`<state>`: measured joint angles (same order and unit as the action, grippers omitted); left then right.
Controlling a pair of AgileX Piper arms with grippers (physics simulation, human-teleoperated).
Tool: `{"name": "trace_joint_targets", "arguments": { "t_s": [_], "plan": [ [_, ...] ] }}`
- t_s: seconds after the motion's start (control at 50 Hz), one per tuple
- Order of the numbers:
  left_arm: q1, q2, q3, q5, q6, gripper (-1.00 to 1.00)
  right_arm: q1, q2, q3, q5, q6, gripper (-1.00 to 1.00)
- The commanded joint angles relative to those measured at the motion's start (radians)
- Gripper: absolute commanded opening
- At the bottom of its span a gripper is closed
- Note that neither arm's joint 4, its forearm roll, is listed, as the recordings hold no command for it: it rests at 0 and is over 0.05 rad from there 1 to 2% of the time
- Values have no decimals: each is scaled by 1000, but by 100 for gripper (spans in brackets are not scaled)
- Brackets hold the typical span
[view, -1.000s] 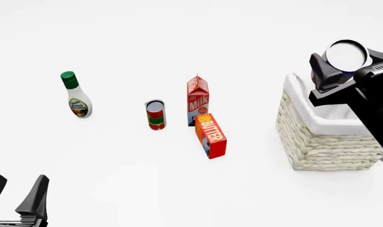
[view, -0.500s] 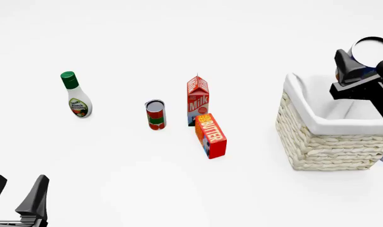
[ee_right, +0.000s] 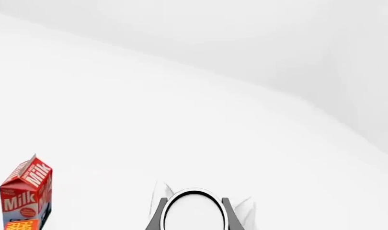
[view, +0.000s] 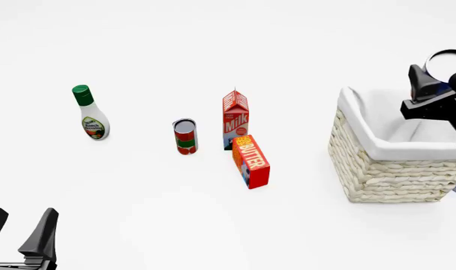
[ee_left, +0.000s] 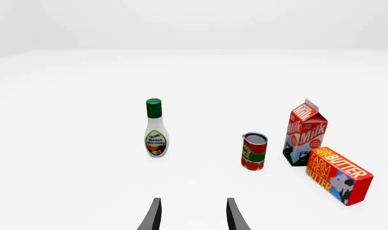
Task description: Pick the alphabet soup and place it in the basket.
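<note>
The alphabet soup (view: 448, 61) shows its silver-white top at the right edge of the front view, held high over the basket (view: 385, 174). My right gripper (view: 443, 77) is shut on it. From the right wrist, the can's top (ee_right: 192, 212) fills the gap between the dark fingers (ee_right: 157, 216), and the white lining (ee_right: 245, 207) of the basket peeks out beneath. The basket is cream wicker with a white cloth lining. My left gripper (view: 18, 229) rests open and holding nothing at the near left corner, its tips (ee_left: 153, 218) far from every object.
On the table stand a ranch dressing bottle (view: 90, 114), a red and green can (view: 185, 136), a milk carton (view: 236, 119) and a butter box (view: 250, 161) lying just in front of the carton. All sit left of the basket.
My right gripper has carried the can rightward, high over the basket. The left arm and the table objects have not moved.
</note>
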<state>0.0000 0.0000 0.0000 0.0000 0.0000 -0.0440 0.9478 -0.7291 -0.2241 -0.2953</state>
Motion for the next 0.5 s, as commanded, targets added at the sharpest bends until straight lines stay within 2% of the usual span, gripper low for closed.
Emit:
{"name": "trace_joint_targets", "arguments": {
  "t_s": [0.02, 0.18, 0.5],
  "plan": [
    [0, 0, 0, 0, 0, 100, -44, 14, -19, 14, -3, -100],
    [0, 0, 0, 0, 0, 100, -62, 36, -33, 38, -50, -100],
    [0, 0, 0, 0, 0, 100, -73, 142, -77, 65, -93, -100]
  ]
}}
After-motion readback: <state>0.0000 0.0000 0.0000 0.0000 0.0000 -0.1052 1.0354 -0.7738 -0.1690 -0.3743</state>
